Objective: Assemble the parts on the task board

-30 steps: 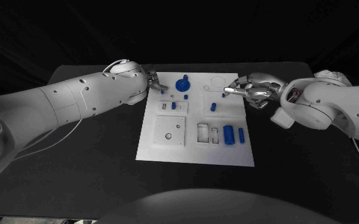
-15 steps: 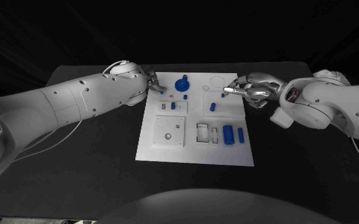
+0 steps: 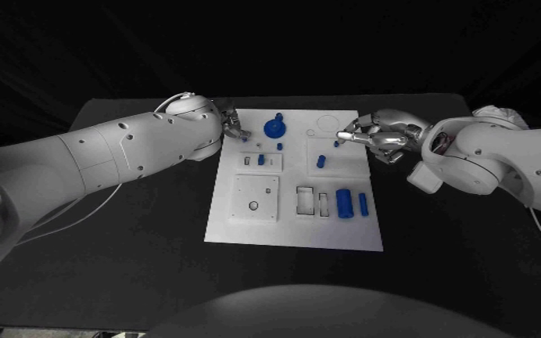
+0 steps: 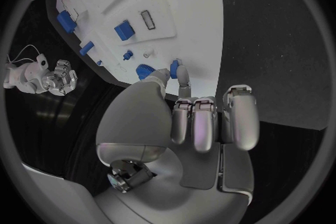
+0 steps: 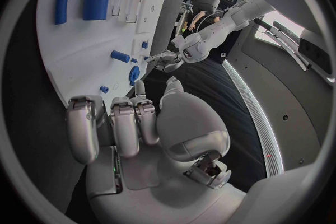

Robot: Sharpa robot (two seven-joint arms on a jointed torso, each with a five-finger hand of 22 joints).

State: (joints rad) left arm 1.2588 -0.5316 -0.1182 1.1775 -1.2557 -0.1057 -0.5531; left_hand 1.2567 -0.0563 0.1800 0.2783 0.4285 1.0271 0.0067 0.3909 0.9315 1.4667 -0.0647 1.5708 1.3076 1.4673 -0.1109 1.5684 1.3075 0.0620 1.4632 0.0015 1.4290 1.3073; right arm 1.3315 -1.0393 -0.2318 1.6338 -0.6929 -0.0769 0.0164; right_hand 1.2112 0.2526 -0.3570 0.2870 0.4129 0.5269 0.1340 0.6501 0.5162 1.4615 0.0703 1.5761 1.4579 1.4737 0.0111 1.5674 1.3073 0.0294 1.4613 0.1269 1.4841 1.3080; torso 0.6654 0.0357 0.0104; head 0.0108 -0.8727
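The white task board point(image 3: 295, 197) lies mid-worktop point(image 3: 135, 275); the left wrist view shows what the head view hides, the left hand point(image 4: 189, 117) pinching a small blue part point(image 4: 175, 64) at the board's far left corner. The right hand point(image 3: 377, 136) hovers at the far right edge, fingers curled on nothing. Two blue cylinders point(image 3: 345, 202) lie side by side near the right edge.

White board point(image 3: 295, 228) lies flat mid-table. Blue round part point(image 3: 275, 127) at its far edge, small pegs point(image 3: 320, 161) mid-board, thick cylinder point(image 3: 344, 203) and thin one point(image 3: 363, 203) lying side by side near right.
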